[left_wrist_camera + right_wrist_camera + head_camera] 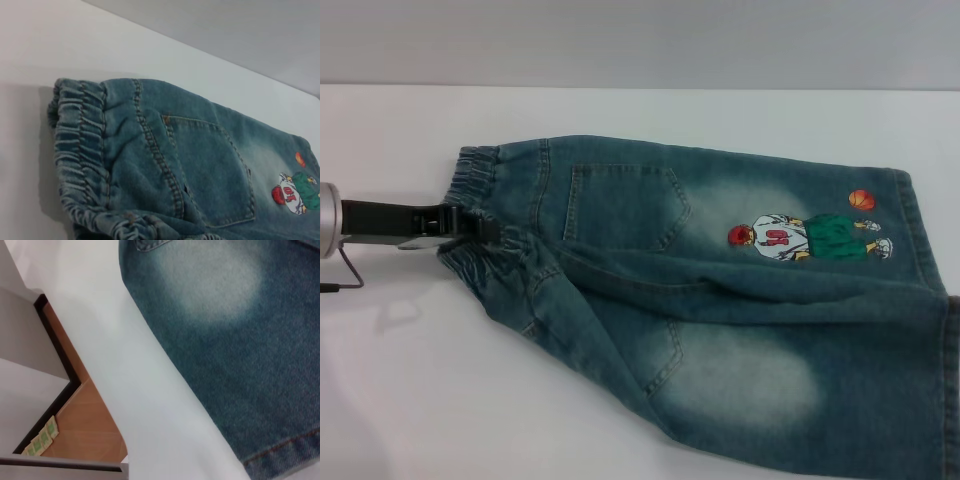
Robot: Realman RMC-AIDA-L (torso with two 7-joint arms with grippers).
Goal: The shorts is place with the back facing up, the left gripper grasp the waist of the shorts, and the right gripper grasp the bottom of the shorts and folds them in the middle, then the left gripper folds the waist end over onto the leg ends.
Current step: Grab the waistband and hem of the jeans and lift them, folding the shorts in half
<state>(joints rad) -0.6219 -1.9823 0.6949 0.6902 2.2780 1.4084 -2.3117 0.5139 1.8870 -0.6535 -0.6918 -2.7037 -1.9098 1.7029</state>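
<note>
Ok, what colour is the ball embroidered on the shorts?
Orange; the ball on the shorts shows best in the head view.

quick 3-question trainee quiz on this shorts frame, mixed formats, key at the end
1. True or false: the left hand is at the waist of the shorts.
2. The embroidered player lies nearer: A) the waist, B) the leg ends.
3. Fill in: the orange ball sits beside the player's ____.

Key: 1 true; 2 B; 3 feet.
</note>
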